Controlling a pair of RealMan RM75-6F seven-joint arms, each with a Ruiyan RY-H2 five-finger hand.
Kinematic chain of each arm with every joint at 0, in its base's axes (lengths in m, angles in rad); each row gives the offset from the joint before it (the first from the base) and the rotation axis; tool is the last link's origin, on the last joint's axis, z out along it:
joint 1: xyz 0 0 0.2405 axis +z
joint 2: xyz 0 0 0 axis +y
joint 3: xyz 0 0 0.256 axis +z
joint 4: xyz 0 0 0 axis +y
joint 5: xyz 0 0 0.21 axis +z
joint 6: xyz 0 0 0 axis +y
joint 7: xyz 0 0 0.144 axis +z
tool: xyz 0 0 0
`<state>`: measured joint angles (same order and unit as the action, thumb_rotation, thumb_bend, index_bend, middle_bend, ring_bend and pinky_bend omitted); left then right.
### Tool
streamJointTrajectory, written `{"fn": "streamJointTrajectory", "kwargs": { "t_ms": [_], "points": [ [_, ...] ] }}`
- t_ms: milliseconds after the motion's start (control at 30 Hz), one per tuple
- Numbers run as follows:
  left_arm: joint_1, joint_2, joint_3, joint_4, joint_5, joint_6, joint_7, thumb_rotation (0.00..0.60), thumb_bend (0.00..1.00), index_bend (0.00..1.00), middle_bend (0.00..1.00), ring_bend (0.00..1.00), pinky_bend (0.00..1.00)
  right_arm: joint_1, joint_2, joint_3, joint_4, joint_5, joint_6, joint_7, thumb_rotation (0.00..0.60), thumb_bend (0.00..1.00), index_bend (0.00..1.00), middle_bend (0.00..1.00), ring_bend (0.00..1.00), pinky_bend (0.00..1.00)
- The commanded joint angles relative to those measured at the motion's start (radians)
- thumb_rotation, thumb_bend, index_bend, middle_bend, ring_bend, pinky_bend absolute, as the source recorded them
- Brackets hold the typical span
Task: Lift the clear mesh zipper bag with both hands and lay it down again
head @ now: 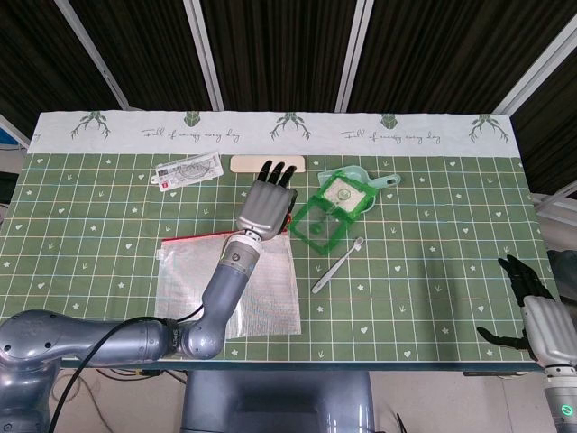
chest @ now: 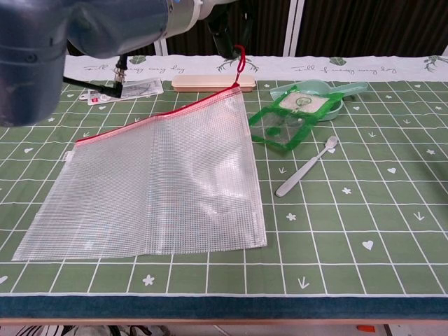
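We are reading "Full of energy every day" printed twice along the white far border of the green checked surface [head: 433,225]. The clear mesh zipper bag [chest: 161,182] is hanging tilted, its far right corner raised, its near edge lying on the surface. Our left robot hand [head: 267,206] is pinching that corner's red pull; only the chest view is showing this. Our right robot hand [head: 536,311], seen only from the head, is hovering wide at the near right.
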<state>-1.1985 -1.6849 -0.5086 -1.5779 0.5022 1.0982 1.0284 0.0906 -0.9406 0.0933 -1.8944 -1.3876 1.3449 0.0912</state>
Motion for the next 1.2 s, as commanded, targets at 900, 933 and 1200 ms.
{"fn": "streamJointTrajectory", "kwargs": {
  "t_ms": [900, 933, 1200],
  "points": [
    [-0.064, 0.148, -0.009, -0.211, -0.037, 0.059, -0.058, 0.6, 0.42, 0.59, 0.09, 0.0, 0.0, 0.69, -0.411, 0.414, -0.283, 1.161, -0.068, -0.318, 0.6, 0.31, 0.32, 0.03, 0.0, 0.23],
    [-0.066, 0.151, -0.008, -0.211, -0.039, 0.059, -0.061, 0.6, 0.42, 0.59, 0.09, 0.0, 0.0, 0.704, -0.427, 0.42, -0.275, 1.175, -0.056, -0.323, 0.6, 0.32, 0.33, 0.03, 0.0, 0.23],
    [-0.088, 0.172, 0.01, -0.212, -0.058, 0.055, -0.093, 0.6, 0.42, 0.59, 0.09, 0.0, 0.0, 0.804, -0.542, 0.484, -0.198, 1.273, 0.023, -0.343, 0.6, 0.33, 0.36, 0.04, 0.0, 0.23]
  ]
}}
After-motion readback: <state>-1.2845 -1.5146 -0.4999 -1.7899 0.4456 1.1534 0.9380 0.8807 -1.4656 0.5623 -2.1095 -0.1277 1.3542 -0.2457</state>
